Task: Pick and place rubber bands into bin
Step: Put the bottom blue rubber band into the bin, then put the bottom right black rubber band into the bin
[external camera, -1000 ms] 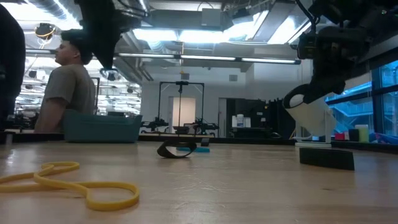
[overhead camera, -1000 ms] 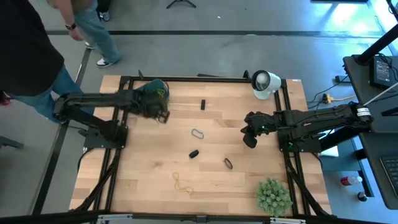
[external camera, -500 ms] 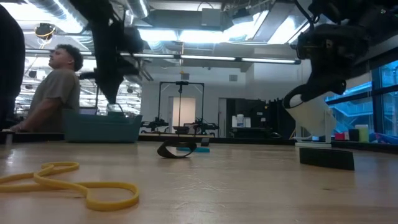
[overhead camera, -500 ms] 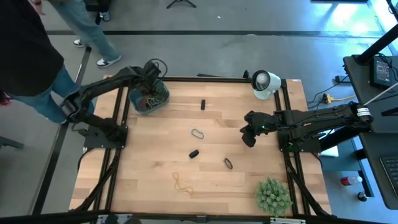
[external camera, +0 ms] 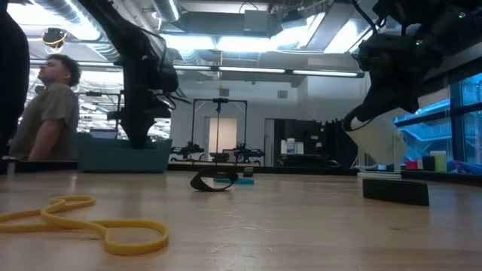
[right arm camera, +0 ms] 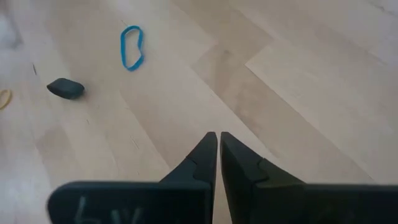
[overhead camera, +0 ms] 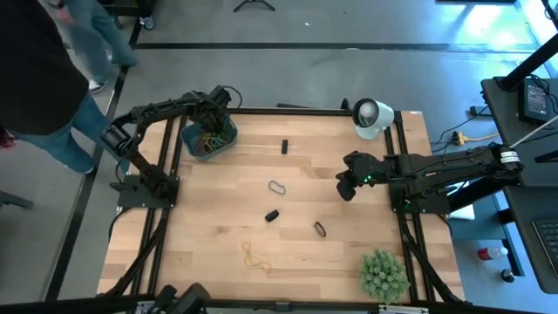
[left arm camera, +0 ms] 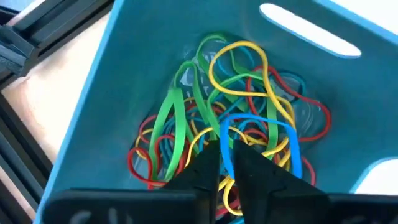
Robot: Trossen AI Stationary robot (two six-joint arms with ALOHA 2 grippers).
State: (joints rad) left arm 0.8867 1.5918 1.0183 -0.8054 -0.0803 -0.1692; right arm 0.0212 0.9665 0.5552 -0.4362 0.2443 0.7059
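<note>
Teal bin (overhead camera: 207, 139): sitting at the far left corner of the wooden table (overhead camera: 288, 262).
Bands in the bin (left arm camera: 236, 130): green, yellow, red and blue rubber bands are lying in a tangled pile on the bin's floor.
Left gripper (left arm camera: 227, 167): hanging right over the pile in the bin. Its two dark fingers are showing only a thin gap and are not gripping any band.
Right gripper (right arm camera: 217, 154): waiting above the bare wood, well away from the bin, on the other side of the table. Its fingers are almost touching and holding nothing.
Blue band (right arm camera: 131, 46): lying flat on the table, well away from the bin, near the middle.
Yellow band (external camera: 83, 222): lying loose on the table, far from the bin, by the near edge.
Dark band (overhead camera: 320, 229): resting on the wood, far from the bin.
</note>
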